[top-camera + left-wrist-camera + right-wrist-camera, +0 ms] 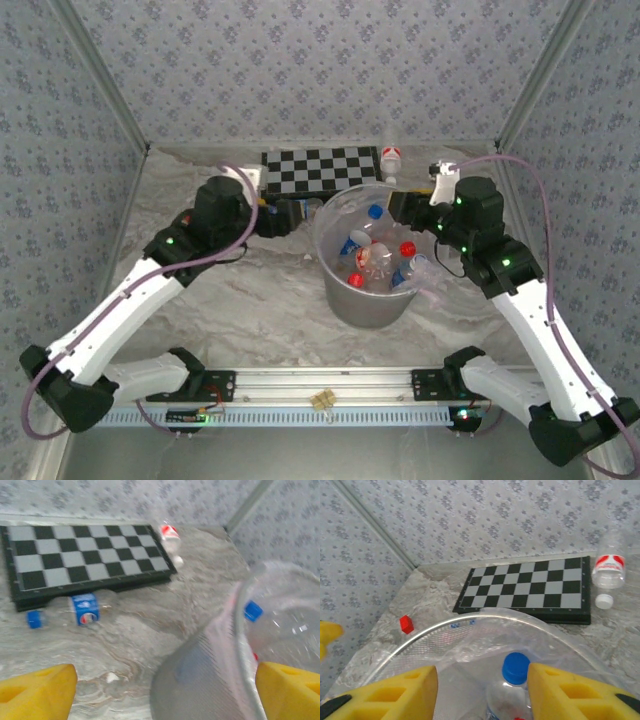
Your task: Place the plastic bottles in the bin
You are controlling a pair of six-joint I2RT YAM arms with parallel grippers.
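I judged the plastic bottles (375, 258) light, thin-walled and slick, likely to dent or squirt out of a hard pinch. The place to take one, I reckoned, was across the labelled belly, square to its length, where the wrap gives some purchase. Several lay heaped in the bin (365, 305), which stood in the middle of the desk (260, 300). Two lay outside it: a blue-labelled bottle (84, 609) on its side just near of the checkerboard (85, 555), and a red-labelled bottle (609, 565) just beside the board's right edge. The left gripper (165, 685) hung high beside the bin's left wall, fingers spread wide with nothing held, looking past the bin toward the blue-labelled one. The right arm reached in from the near right with its wrist tipped down, and the right gripper (482, 690) was poised over the bin's far right rim, fingers apart and empty, a blue-capped bottle (515, 669) lying in the bin beneath it
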